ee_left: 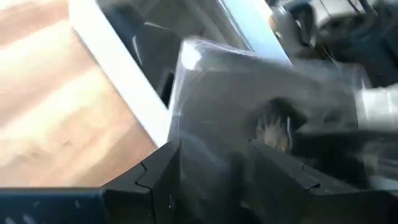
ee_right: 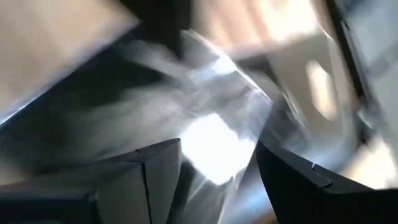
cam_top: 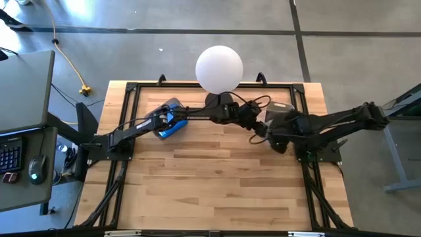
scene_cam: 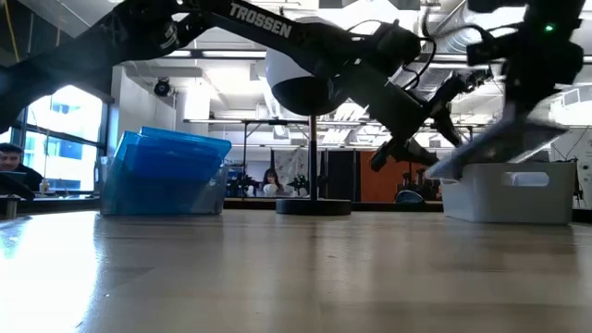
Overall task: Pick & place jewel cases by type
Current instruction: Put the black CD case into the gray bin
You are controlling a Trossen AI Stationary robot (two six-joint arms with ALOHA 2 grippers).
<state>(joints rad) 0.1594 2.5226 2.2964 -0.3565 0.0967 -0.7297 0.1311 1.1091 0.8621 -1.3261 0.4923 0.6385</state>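
A dark grey jewel case (scene_cam: 486, 146) hangs tilted above the white bin (scene_cam: 509, 192) at the table's far right. My left gripper (scene_cam: 412, 148) reaches across the table and is part open at the case's lower end. My right gripper (scene_cam: 523, 92) stands open at the case's higher end. In the blurred right wrist view, the case (ee_right: 211, 143) shows between its fingers. A blue bin (scene_cam: 166, 174) at the far left holds blue jewel cases standing on edge. My left gripper has its two fingers apart at the near end of the dark case (ee_left: 211, 146), coming slanting down from the table's left. The case (ee_left: 249, 81) is lifted clear and tilted over the bin's white rim (ee_left: 118, 68). I cannot tell whether my right gripper touches the case.
A lamp with a white globe (cam_top: 219, 68) stands at the far edge between the two bins, its base (scene_cam: 314, 205) on the table. The near wooden half of the table (cam_top: 217, 191) is bare. A desk with a keyboard (cam_top: 13, 155) stands left of the table.
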